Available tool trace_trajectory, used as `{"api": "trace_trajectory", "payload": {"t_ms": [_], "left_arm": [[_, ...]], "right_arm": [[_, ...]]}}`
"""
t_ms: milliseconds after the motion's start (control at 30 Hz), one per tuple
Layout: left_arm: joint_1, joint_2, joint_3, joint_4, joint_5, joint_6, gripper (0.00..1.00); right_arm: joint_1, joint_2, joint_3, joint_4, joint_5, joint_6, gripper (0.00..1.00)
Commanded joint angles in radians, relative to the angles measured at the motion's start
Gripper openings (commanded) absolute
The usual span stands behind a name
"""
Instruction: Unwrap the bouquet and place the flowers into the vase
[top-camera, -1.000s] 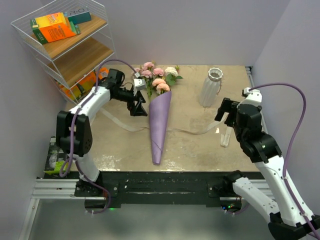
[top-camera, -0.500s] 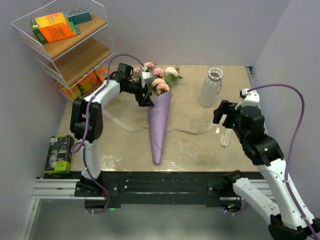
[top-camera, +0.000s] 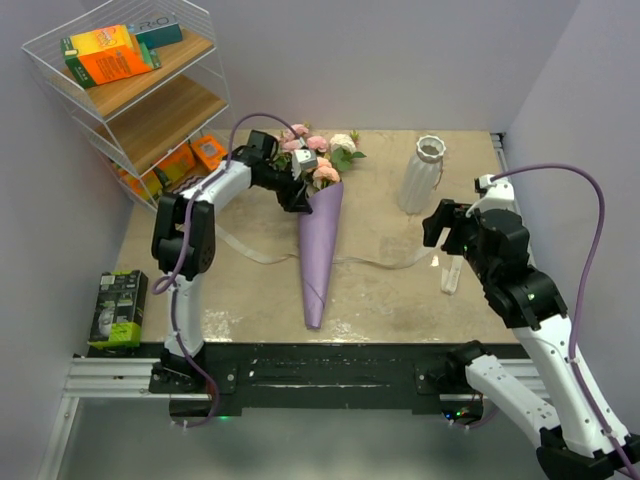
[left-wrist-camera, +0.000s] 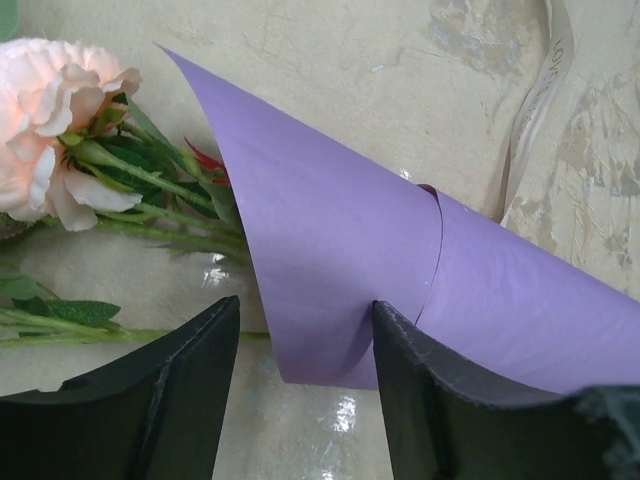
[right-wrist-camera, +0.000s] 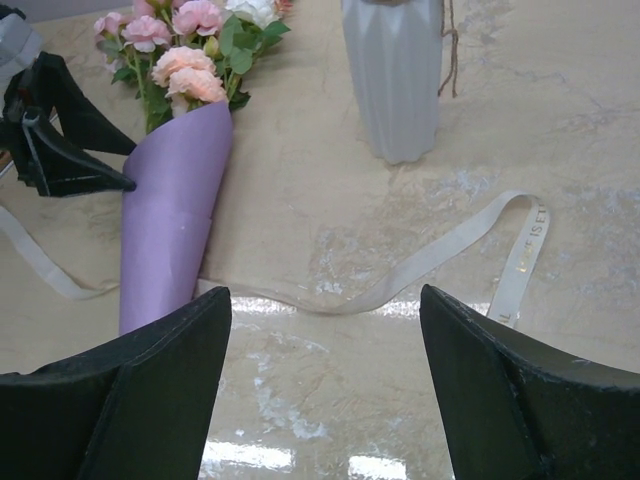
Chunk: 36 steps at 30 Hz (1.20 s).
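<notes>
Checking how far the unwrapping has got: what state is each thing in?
Ribbon: untied, lying loose.
Paper cone: rolled around the stems, lying flat.
Roses: inside the cone, heads sticking out.
Vase: upright, no flowers in it.
Left gripper: open, straddling the cone's edge.
Right gripper: open, empty.

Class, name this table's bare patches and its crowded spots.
Bare: the near strip of table on either side of the paper cone; the patch between cone and vase, behind the ribbon. Crowded: the back, around the flowers and left gripper.
</notes>
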Motion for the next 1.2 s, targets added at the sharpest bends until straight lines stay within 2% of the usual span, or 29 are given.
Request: {"api": "trace_trajectory", "payload": {"t_ms": [0,33,100,133,167,233,267,600,767,967,1033,1100,1167], "left_arm": [[-0.017,0.020,0.070,-0.017,-0.006,-0.006,0.52],[-0.017,0.024,0.078,-0.023,-0.003,-0.005,0.44],[-0.019,0.032,0.096,-0.045,0.002,0.000,0.34],[-0.019,0.033,0.101,-0.052,0.005,0.003,0.23],[-0.020,0.036,0.107,-0.069,0.008,0.008,0.18],[-0.020,0.044,0.127,-0.084,0.006,0.011,0.00],[-0.020,0.046,0.136,-0.107,0.008,0.017,0.00],[-0.022,-0.003,0.245,-0.207,0.097,-0.002,0.00],[-0.035,-0.072,0.225,-0.195,0.164,-0.041,0.00],[-0.078,-0.141,0.205,-0.187,0.169,-0.089,0.00],[-0.095,-0.160,0.199,-0.174,0.154,-0.112,0.26],[-0.094,-0.203,0.149,-0.126,0.125,-0.167,0.42],[-0.092,-0.233,0.094,-0.082,0.047,-0.172,0.50]], "right_arm": [[-0.003,-0.011,0.021,0.050,-0.047,-0.016,0.78],[0.000,-0.012,0.017,0.051,-0.049,-0.013,0.77],[0.000,-0.017,0.008,0.059,-0.056,-0.011,0.76],[-0.002,-0.020,0.006,0.059,-0.059,-0.010,0.76],[-0.002,-0.018,0.006,0.060,-0.061,-0.010,0.75],[-0.002,-0.018,0.007,0.062,-0.067,-0.010,0.73],[-0.002,-0.020,0.009,0.065,-0.072,-0.008,0.72],[0.000,-0.023,-0.003,0.082,-0.096,-0.002,0.69],[-0.003,-0.033,-0.005,0.083,-0.098,-0.002,0.67],[0.000,-0.050,-0.023,0.085,-0.096,0.004,0.68],[0.000,-0.053,-0.031,0.085,-0.093,0.008,0.72],[0.000,-0.057,-0.029,0.082,-0.087,0.009,0.82],[-0.002,-0.060,-0.029,0.077,-0.082,0.008,0.89]]}}
